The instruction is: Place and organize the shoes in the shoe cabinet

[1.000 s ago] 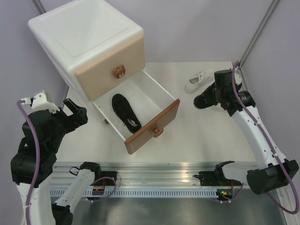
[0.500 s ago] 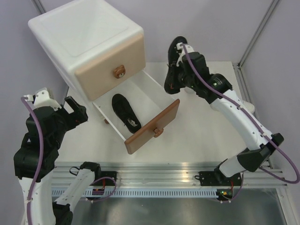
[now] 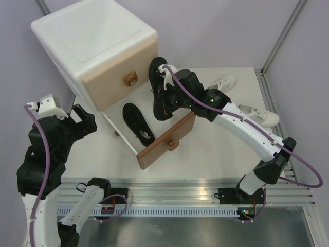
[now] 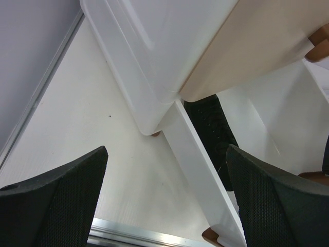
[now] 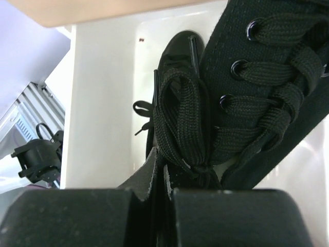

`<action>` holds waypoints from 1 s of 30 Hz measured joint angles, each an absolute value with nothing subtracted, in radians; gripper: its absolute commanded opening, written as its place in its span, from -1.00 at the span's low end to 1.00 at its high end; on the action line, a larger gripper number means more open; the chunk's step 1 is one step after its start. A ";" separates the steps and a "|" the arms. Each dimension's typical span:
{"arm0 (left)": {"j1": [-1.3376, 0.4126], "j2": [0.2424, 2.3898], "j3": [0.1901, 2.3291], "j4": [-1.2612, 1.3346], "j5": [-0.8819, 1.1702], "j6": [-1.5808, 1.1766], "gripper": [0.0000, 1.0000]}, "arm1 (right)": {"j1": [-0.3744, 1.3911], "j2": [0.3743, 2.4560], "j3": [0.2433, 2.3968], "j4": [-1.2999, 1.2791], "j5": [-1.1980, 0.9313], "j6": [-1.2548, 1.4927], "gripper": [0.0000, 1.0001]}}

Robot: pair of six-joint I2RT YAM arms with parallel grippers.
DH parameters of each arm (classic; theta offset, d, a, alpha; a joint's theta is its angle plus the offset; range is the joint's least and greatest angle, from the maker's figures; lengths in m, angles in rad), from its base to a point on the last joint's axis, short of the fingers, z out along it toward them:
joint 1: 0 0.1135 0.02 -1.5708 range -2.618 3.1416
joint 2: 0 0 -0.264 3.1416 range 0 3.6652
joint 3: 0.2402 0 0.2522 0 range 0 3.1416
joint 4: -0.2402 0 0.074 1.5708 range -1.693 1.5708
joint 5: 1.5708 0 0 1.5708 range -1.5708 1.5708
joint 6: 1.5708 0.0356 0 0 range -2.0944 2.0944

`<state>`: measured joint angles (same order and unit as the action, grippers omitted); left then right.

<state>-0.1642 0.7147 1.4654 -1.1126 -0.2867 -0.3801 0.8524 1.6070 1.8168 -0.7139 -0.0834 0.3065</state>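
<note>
The white shoe cabinet (image 3: 97, 41) stands at the back left with its lower drawer (image 3: 169, 136) pulled out. One black shoe (image 3: 138, 122) lies in the drawer's left half, seen too in the left wrist view as the black shoe (image 4: 211, 123). My right gripper (image 3: 165, 96) is shut on the second black shoe (image 3: 157, 85) and holds it toe-up above the drawer's right half. In the right wrist view the held shoe (image 5: 257, 92) hangs from my right gripper (image 5: 165, 177), over the lying shoe (image 5: 175, 62). My left gripper (image 3: 85, 122) is open, left of the drawer.
Two white sneakers lie on the table's right side: one white sneaker (image 3: 221, 83) at the back, another white sneaker (image 3: 262, 117) near the right edge. The brown drawer front juts toward the table's middle. The drawer's white side wall (image 4: 200, 175) is well below my left gripper's (image 4: 167, 152) fingers.
My right arm has swung from the table's back right, up and leftward, carrying the black shoe to above the open drawer. The left arm has barely moved.
</note>
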 measured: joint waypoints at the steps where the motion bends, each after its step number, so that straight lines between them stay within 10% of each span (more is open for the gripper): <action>1: -0.164 0.717 1.466 -1.109 -0.288 -0.380 1.00 | 0.857 1.602 1.793 -0.695 -0.086 0.316 -0.99; 30: -0.164 0.760 1.466 -1.037 -0.325 -0.373 1.00 | 0.892 1.749 1.765 -0.727 -0.135 0.283 -0.99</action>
<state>-0.1642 0.7597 1.4658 -1.0370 -0.3248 -0.3733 0.8925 1.7489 1.7645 -0.7269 -0.1349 0.2832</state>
